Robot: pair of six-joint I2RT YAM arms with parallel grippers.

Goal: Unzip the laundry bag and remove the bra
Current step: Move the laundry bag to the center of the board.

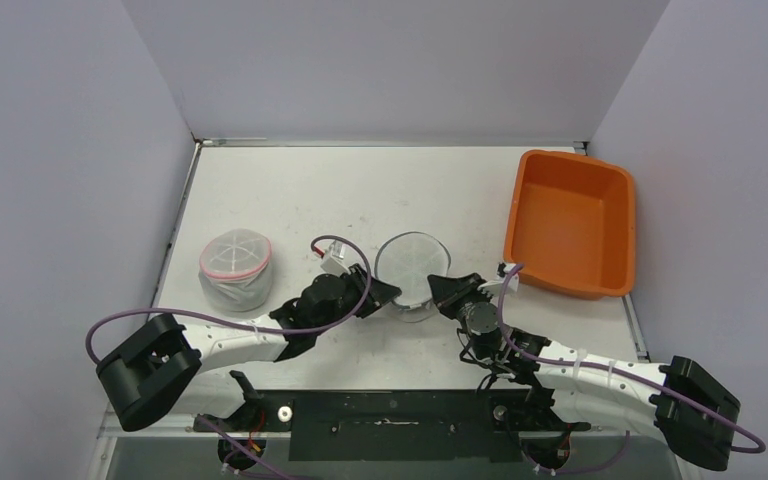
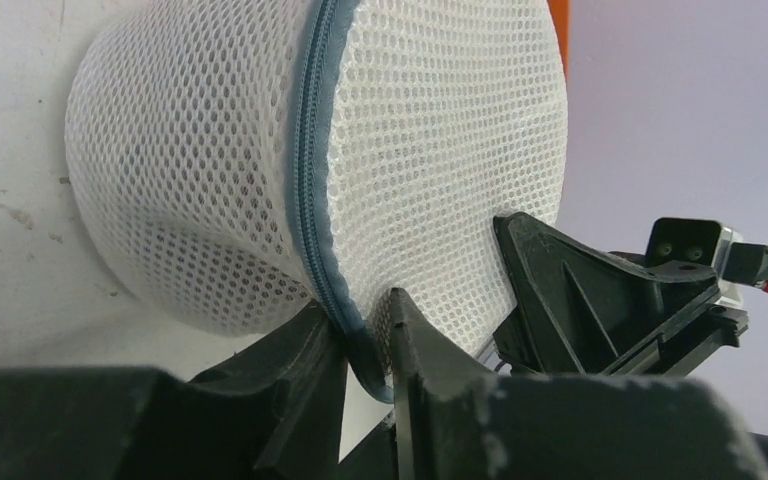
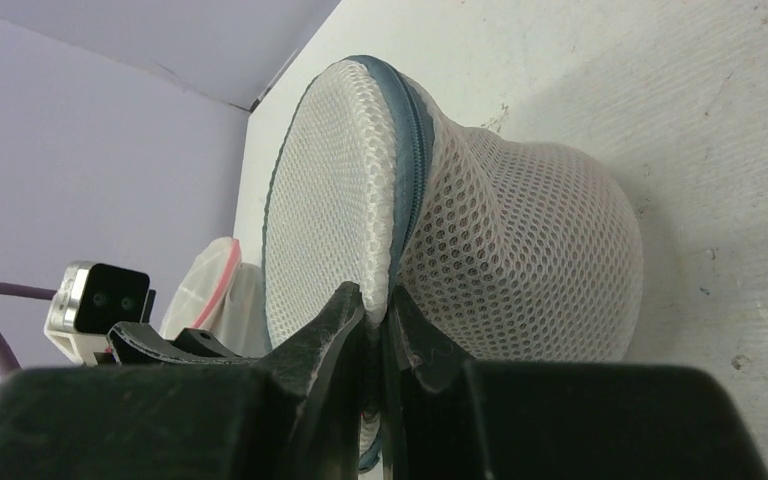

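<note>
in the middle of the table (image 1: pixel 290 190), seen from the top, sits the laundry bag (image 1: pixel 410 270), a small round white net bag with a grey-blue zip (image 2: pixel 310 150) running round its rim. the left gripper (image 2: pixel 368 325) is at the bag's 8 o'clock side, and its two fingers sit on each side of the zip band and pinch it. the right gripper (image 3: pixel 376 300) is at the bag's 4 o'clock side, squeezed tight on the net and zip edge there. so both hold the bag, one on each side. the bag looks very light and soft. it will squash and slide if pulled, so one side should hold it while the other pulls. the net has lots of little holes that could snag on a finger. the best place to grab looks like the firm zip band, and then the little zip tab, but i cannot tell where the tab is. the bra is not in sight through the net. at 9 o'clock from the bag stands another net bag with a pink rim (image 1: pixel 235 268), near the left arm, so a wide swing could bump it. at 2 o'clock is an orange tub (image 1: pixel 570 220), just beside the right arm. from the bag toward 12 o'clock the table is bare up to the back wall, so that looks like the best room for pulling.
</note>
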